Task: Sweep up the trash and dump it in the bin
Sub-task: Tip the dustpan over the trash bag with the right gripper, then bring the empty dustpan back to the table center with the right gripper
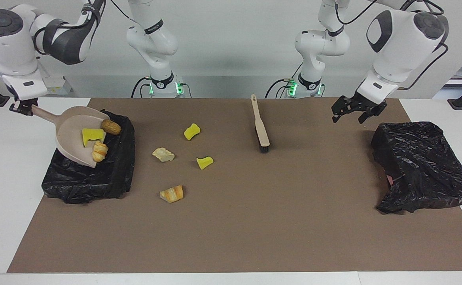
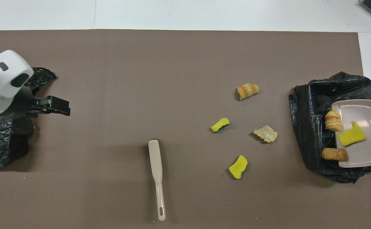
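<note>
Right end effector point(image 1: 22, 109) clamps the beige plastic dustpan point(image 1: 76, 136) tilted over the black-bag-lined bin point(image 1: 90, 174) so three trash chunks point(image 1: 92, 135) slide out; left end effector point(image 1: 353, 111) wide, empty; four chunks point(image 1: 171, 194) remain on counter point(image 1: 254, 221).

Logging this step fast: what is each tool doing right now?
Left tool: open, empty, over the mat beside a black bag.
Right tool: shut on the dustpan handle, tilting it over the bin.

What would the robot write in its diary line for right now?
right pincer: shut on dustpan, tipping three chunks into bin | left pincer: open, empty | brush: on mat | four chunks unswept
</note>
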Motion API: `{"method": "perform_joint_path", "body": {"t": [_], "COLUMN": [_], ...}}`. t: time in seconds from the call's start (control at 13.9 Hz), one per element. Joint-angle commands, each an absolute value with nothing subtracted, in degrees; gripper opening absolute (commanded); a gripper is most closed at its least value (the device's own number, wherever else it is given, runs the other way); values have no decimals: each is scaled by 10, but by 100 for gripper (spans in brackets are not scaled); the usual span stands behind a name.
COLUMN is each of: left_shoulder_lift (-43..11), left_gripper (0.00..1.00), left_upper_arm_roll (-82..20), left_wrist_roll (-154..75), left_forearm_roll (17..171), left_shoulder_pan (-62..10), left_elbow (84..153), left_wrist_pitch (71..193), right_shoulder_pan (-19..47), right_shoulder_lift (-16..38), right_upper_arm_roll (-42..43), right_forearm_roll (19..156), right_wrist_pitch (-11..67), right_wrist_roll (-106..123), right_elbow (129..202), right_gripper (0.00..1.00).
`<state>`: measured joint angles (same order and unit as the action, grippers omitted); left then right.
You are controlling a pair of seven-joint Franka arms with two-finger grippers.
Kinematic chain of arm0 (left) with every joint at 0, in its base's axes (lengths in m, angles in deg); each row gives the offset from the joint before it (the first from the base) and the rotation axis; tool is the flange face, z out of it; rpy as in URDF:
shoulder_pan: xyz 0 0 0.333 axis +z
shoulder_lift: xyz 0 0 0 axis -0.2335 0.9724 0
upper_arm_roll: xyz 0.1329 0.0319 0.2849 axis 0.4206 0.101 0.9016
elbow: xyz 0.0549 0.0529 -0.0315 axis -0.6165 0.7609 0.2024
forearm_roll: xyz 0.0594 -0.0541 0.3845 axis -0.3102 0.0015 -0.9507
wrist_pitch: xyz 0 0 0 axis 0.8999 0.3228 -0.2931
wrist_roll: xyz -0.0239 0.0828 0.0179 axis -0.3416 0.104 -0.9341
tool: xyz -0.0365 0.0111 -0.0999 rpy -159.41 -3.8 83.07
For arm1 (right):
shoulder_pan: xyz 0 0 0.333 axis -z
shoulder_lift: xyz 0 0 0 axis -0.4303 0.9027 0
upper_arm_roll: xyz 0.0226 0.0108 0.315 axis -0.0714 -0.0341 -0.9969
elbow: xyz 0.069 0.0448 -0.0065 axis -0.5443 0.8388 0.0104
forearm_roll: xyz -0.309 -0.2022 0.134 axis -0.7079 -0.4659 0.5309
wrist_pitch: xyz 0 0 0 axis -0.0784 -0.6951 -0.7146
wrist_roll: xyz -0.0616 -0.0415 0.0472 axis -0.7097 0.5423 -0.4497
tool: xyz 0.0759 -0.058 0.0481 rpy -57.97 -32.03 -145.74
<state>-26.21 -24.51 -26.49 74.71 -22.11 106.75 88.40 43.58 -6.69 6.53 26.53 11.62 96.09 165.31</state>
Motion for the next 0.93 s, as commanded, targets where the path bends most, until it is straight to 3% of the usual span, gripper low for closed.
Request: {"method": "perform_joint_path", "body": {"t": [0.0, 0.5, 0.86], "left_shoulder_lift": [-240, -234, -240], "left_gripper": [100, 100, 100], "left_upper_arm_roll": [-252, -253, -253], "left_wrist_roll": [-220, -195, -183], "left_forearm_roll": [736, 696, 697], "left_shoulder_pan": [-182, -176, -170], "left_elbow": [1008, 989, 999], "left_wrist_pitch": [834, 833, 836], "right_shoulder_pan": [414, 402, 394], "right_shoulder_lift": [-97, -151, -148], "right_upper_arm_roll": [64, 56, 16], "right_forearm_roll": [209, 139, 211], "right_wrist_pitch": [78, 30, 22], "right_wrist_roll": [920, 929, 811], "right_elbow": [1663, 1641, 1633], "right_gripper": [0, 0, 0]}}
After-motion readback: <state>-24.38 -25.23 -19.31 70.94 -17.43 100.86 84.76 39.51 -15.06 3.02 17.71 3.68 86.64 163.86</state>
